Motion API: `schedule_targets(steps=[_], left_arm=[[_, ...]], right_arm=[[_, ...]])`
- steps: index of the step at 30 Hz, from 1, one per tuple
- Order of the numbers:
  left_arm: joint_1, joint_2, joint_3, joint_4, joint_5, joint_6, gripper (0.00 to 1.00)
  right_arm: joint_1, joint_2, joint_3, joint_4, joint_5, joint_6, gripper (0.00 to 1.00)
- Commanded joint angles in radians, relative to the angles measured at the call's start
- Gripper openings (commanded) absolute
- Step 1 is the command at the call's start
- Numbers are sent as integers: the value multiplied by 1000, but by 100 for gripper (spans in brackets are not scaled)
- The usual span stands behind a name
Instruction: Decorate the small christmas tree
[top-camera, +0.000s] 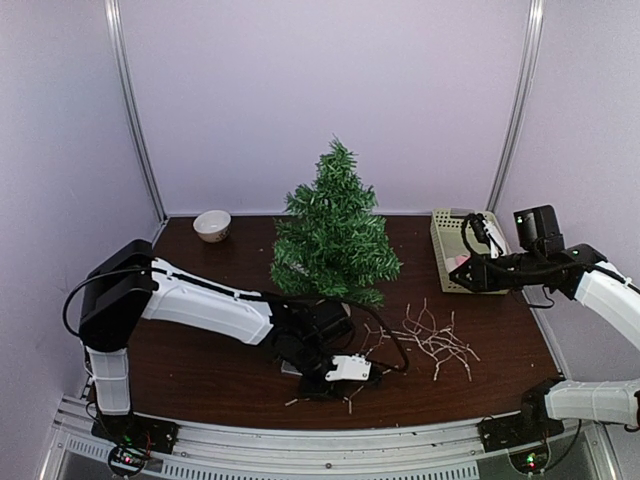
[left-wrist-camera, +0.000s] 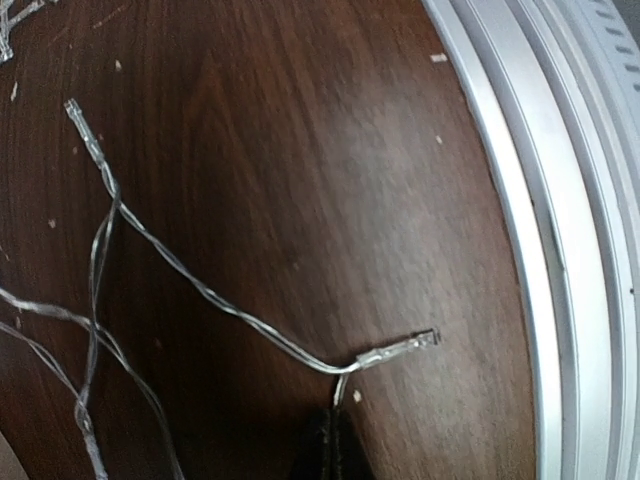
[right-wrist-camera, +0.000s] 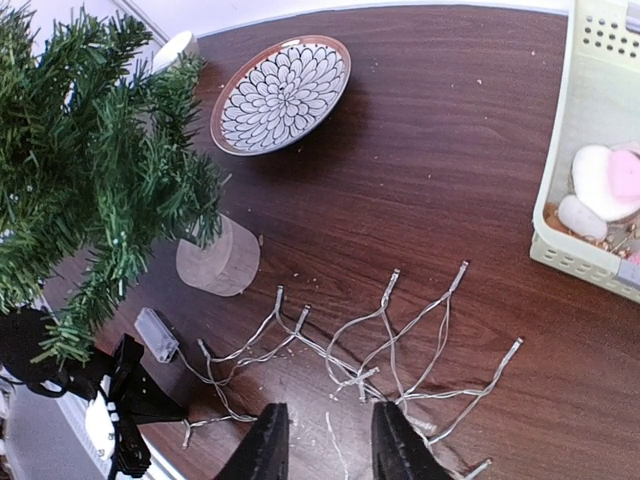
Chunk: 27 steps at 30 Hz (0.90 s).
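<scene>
The small christmas tree (top-camera: 335, 228) stands at mid-table on its pale base (right-wrist-camera: 218, 255); its branches fill the left of the right wrist view (right-wrist-camera: 90, 170). A clear-wire light string (top-camera: 437, 342) lies spread in front of it, and it also shows in the right wrist view (right-wrist-camera: 400, 340). Its white battery box (top-camera: 348, 368) lies beside my left gripper (top-camera: 335, 385). My left gripper (left-wrist-camera: 335, 445) is shut on a strand of the light string (left-wrist-camera: 200, 290) low over the table, just behind an LED tip (left-wrist-camera: 400, 350). My right gripper (right-wrist-camera: 330, 445) is open and empty, high above the string.
A pale basket (top-camera: 448, 240) at the right holds heart ornaments (right-wrist-camera: 605, 180). A patterned bowl (right-wrist-camera: 282, 95) sits behind the tree at the back left (top-camera: 212, 225). The table's metal front rail (left-wrist-camera: 560, 250) is close to the left gripper.
</scene>
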Motion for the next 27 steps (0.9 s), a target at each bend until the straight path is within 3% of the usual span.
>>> schedule_targets(steps=[1, 11, 14, 19, 21, 27], left_arm=[[-30, -116, -60, -66, -64, -3, 0], [-57, -403, -149, 10, -77, -99, 0], [-58, -412, -154, 6, -98, -101, 0], [-76, -299, -110, 25, -138, -173, 39], [-109, -258, -106, 54, -191, -199, 44], [-146, -150, -72, 86, -328, -317, 44]], right_arm=[[8, -16, 1, 12, 0, -1, 39], [60, -39, 2, 74, -70, -19, 63], [109, -48, 4, 76, -56, -49, 66], [148, -60, 2, 73, -23, -53, 67], [149, -70, 5, 68, -5, -52, 67], [149, -89, 7, 71, 25, -55, 67]])
